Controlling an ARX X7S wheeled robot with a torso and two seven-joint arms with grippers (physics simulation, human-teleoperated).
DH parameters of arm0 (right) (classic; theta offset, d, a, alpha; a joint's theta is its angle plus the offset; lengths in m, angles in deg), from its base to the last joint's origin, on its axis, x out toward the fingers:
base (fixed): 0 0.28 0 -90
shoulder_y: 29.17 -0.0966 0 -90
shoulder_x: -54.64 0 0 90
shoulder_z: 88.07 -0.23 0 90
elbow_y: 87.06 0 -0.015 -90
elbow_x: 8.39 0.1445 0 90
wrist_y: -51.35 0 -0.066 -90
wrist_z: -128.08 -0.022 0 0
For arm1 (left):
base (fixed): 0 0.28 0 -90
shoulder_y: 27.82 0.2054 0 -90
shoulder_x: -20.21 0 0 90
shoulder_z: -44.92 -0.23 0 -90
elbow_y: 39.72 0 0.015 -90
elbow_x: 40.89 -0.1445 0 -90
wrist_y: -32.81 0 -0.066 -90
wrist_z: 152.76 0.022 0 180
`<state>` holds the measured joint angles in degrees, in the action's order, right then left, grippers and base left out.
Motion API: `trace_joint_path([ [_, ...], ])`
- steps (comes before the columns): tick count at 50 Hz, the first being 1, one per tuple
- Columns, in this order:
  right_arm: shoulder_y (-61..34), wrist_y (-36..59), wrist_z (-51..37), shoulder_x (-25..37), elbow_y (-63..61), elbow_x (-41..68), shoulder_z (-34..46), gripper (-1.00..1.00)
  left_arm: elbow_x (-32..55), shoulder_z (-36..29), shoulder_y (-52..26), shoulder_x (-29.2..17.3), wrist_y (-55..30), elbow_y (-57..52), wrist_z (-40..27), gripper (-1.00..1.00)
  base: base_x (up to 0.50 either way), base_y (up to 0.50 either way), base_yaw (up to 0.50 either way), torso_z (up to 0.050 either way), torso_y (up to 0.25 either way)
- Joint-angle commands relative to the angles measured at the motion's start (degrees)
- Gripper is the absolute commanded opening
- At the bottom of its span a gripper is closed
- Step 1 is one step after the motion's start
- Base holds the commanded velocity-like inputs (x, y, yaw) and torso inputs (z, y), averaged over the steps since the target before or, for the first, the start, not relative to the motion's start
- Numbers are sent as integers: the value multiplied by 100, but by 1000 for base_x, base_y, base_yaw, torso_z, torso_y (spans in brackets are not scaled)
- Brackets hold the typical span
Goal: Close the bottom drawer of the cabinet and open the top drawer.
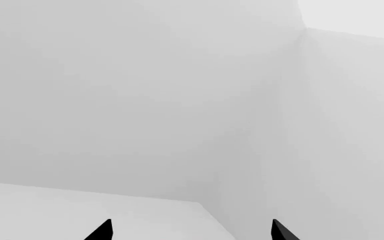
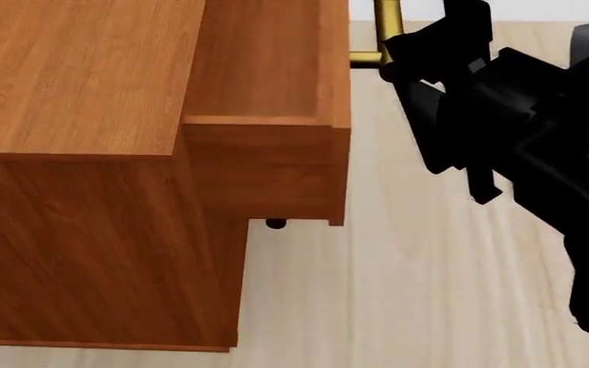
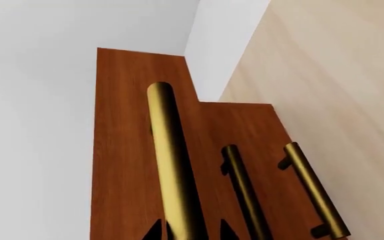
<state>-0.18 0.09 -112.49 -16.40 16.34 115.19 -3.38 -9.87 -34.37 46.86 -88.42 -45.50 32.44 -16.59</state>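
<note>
Black fingertips [image 3: 160, 229] of the right gripper [image 3: 190, 231] straddle the top drawer's brass handle [image 3: 172, 160], jaws pressed onto the bar. From above, the top drawer [image 2: 269, 115] juts out of the cabinet [image 2: 80, 153], partly open. Below, the other two handles [image 3: 245, 192] sit further back, so the bottom drawer looks shut already. Opening is in hand; next comes a straight pull outward. Elsewhere, the left gripper [image 1: 190, 231] faces blank wall, spread and empty.

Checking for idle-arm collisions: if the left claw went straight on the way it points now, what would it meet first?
Nothing close: the left claw faces only a bare pale wall meeting another at a corner, which looks far off. Depth is hard to judge.
</note>
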Motion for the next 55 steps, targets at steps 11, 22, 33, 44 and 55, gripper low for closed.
trace_joint_path([
  [11,-78,-87,341,116,-188,-83,-214,100,19,-9,5,-21,-1,-7,-19,100,0,0,-1,1,4],
  [22,19,-122,341,187,-229,-146,-217,100,-3,-25,4,-27,-8,-8,-41,100,0,0,0,0,0],
  [33,134,-295,333,302,-327,-450,-249,100,7,-37,-4,-38,-15,3,-45,100,0,0,0,0,0],
  [44,-457,32,79,690,-1203,-1107,199,100,20,-46,0,-47,-1,1,-36,100,0,0,0,1,0],
  [55,-1039,719,-19,892,-1829,-1920,1092,100,49,-47,9,-61,-8,-31,-48,100,0,0,0,0,0],
])
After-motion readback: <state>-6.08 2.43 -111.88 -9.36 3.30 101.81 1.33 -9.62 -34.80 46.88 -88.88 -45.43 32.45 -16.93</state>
